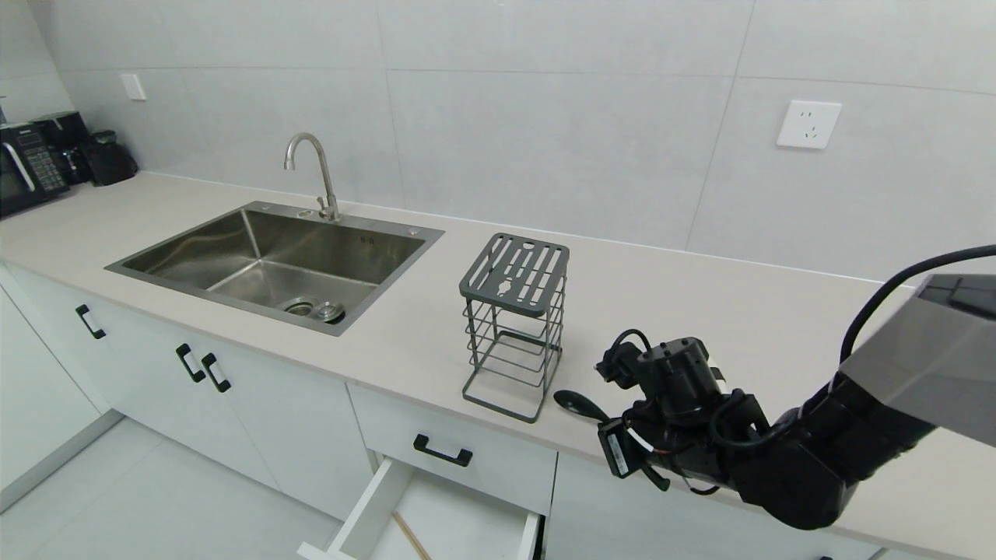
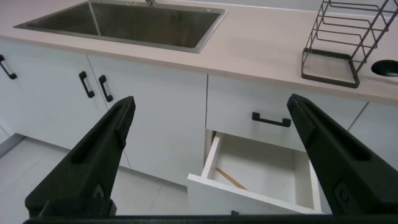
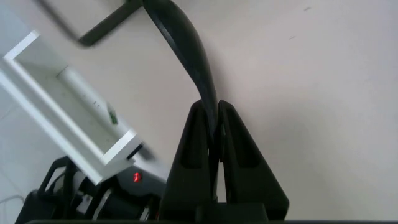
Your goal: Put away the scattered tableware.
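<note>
The left gripper hangs with fingers spread wide and empty, and its wrist view looks past them into the open drawer, where a thin wooden stick lies. The right gripper is pinched tight on the handle of the black spoon. That grip is plain in its own wrist view, while the head view shows the bowl just ahead of it, beside the foot of the wire rack.

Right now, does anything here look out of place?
One drawer under the counter stands open, a thin wooden stick lying slantwise inside. A black spoon, held by the right gripper, is near the counter edge beside the wire rack.
</note>
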`<state>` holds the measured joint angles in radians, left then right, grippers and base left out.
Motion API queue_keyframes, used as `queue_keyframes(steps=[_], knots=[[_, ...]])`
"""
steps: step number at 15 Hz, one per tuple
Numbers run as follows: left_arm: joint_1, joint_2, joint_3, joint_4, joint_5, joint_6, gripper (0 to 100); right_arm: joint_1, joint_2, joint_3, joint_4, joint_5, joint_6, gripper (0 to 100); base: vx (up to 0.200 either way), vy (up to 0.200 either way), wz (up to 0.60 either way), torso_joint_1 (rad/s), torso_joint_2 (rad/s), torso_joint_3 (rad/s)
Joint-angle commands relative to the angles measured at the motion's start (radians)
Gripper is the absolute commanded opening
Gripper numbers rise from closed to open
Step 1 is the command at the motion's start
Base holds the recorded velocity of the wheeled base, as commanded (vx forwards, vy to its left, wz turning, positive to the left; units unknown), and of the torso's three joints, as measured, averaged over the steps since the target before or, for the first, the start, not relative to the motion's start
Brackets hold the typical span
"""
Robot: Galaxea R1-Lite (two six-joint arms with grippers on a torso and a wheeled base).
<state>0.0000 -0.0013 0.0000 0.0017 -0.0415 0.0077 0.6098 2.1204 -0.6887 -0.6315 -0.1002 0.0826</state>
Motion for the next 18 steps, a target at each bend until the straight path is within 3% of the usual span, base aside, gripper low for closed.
queue_keyframes(steps=[1,4,7,12,18], knots=[[0.000,0.001,0.000,0.000,0.000,0.000,100,0.030,-0.042,0.048,-0.001,0.001,-0.001,0,0.000,0.000,0.00,0.000,0.00,0.000],[0.000,0.001,0.000,0.000,0.000,0.000,100,0.038,-0.059,0.098,-0.062,0.001,-0.010,0,0.000,0.000,0.00,0.000,0.00,0.000],[0.000,0.001,0.000,0.000,0.000,0.000,100,0.044,-0.114,0.144,-0.063,0.002,-0.090,0,0.000,0.000,0.00,0.000,0.00,0.000],[0.000,0.001,0.000,0.000,0.000,0.000,100,0.045,-0.258,0.264,-0.063,0.007,-0.098,0,0.000,0.000,0.00,0.000,0.00,0.000],[0.000,0.001,0.000,0.000,0.000,0.000,100,0.045,-0.309,0.278,-0.077,0.070,-0.237,0,0.000,0.000,0.00,0.000,0.00,0.000]])
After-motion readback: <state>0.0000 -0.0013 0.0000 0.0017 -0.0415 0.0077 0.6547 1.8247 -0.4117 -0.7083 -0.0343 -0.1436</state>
